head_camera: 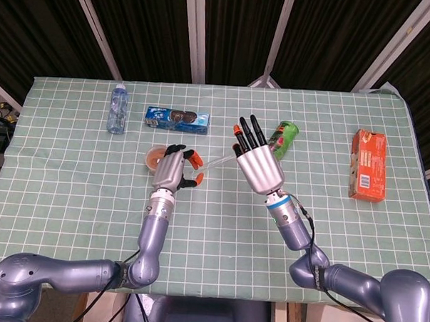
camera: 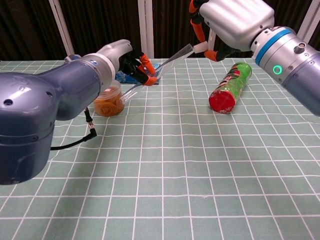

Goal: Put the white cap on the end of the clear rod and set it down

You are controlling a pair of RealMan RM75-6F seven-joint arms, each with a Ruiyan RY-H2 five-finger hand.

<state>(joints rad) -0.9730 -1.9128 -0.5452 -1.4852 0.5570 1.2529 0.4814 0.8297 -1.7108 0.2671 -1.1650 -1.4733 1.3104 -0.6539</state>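
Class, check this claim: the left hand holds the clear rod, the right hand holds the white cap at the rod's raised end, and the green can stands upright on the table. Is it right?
One detail is wrong: the green can lies on its side, as the chest view shows. The left hand does hold the clear rod, and the right hand holds the white cap at its raised end.

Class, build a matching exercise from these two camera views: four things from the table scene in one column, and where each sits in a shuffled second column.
Things:
1. clear plastic rod
2. small white cap
3. green snack can with red end
4. orange carton

Places:
A. lying near the right table edge
B. pinched by the right hand
C. held by the left hand
D. lying below the right hand

Pairs: 1-C, 2-B, 3-D, 4-A
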